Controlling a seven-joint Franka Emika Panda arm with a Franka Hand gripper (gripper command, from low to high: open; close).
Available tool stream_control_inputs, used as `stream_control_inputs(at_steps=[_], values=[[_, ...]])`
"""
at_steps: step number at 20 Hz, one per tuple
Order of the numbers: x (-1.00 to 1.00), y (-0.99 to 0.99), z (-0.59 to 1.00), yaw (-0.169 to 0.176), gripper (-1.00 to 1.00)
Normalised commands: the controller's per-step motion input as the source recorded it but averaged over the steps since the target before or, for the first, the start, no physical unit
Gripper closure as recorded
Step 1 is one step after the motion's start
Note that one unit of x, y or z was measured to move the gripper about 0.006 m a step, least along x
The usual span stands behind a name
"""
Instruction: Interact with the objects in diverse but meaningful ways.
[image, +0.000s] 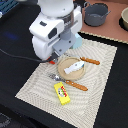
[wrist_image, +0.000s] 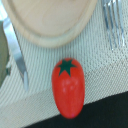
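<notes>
Wrist view has the tomato (wrist_image: 68, 87) straight below the gripper, lying at the mat's (wrist_image: 97, 65) edge just beside the plate (wrist_image: 50, 22). I'd say the arm hangs over it to line up a grab. Whether its fingers are spread, I can't tell.

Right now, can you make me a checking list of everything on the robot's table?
Surface: beige woven placemat on a dark table.
Job's things: red plastic tomato with green star top at the mat's edge, beside the plate; white toy fish on the plate; yellow box with red marks on the mat; light-blue object, mostly hidden by the arm.
Clutter: tan round plate; orange-handled fork; orange-handled knife; grey pot.
Grippers: gripper fingers not visible in either view.
Cables: black cable running from the left edge to the gripper.
Surroundings: brownish-pink counter behind the mat, holding the grey pot and a tan bowl.
</notes>
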Motion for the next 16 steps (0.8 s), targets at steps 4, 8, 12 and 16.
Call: stream_control_inputs(at_steps=[4,8,12,16], values=[[0.49,-0.66,-0.04,-0.11,-1.0],[0.48,-0.67,-0.02,-0.099,-1.0],[0.38,-0.49,-0.19,-0.07,-1.0],[0.43,-0.37,-0.22,-0.054,-1.0]])
